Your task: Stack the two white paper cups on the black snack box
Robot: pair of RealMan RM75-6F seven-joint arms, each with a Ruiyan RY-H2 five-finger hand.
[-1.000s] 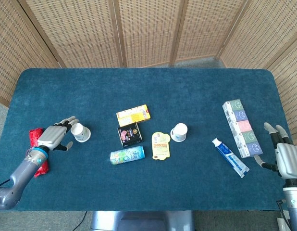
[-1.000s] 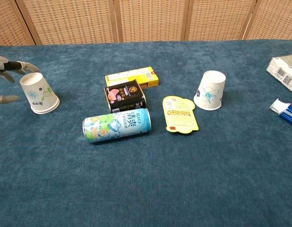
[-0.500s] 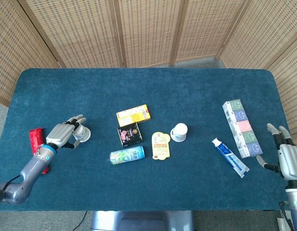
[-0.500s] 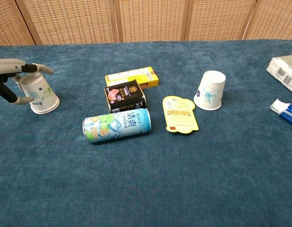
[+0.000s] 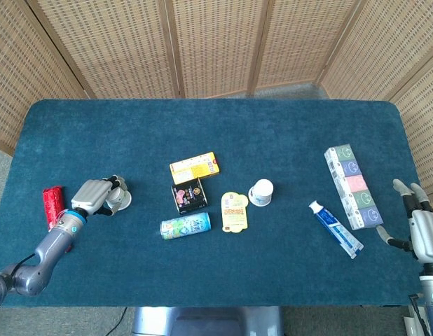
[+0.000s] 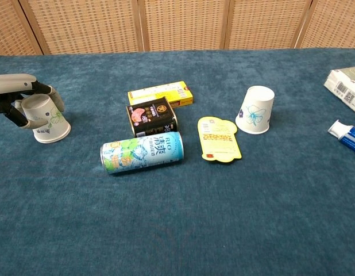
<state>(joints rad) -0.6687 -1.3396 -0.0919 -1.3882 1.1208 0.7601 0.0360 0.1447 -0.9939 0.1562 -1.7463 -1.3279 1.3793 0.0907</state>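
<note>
Left hand (image 5: 97, 196) is wrapped around the left paper cup (image 6: 46, 119): fingers (image 6: 51, 95) curl over the far side, thumb on the near side, cup upside down with its rim still down on the blue table (image 5: 286, 133). In the chest view the cup leans slightly.

Black snack box (image 5: 188, 194) lies flat near table centre, at 3 o'clock from the held cup, well apart from it. Second paper cup (image 5: 261, 192) stands upside down at 3 o'clock from the box, near it, not touching, nothing holding it.

Around the box:
- yellow box (image 5: 194, 167) at 12 o'clock, just beside it; touching or not, cannot tell
- drink can (image 5: 186, 225) on its side at 6 o'clock, just beside it
- yellow packet (image 5: 235, 211) lying flat between the box and the second cup, slightly toward 5 o'clock from the box

Red packet (image 5: 53, 204) sits at 9 o'clock from the left hand, beside the forearm.

Right side: toothpaste tube (image 5: 335, 228) lies diagonal, long multi-pack box (image 5: 352, 185) at its 1 o'clock, close by.

Right hand (image 5: 421, 227) is over the table's right edge at 3 o'clock from the multi-pack, fingers apart, holding nothing, touching no object.
</note>
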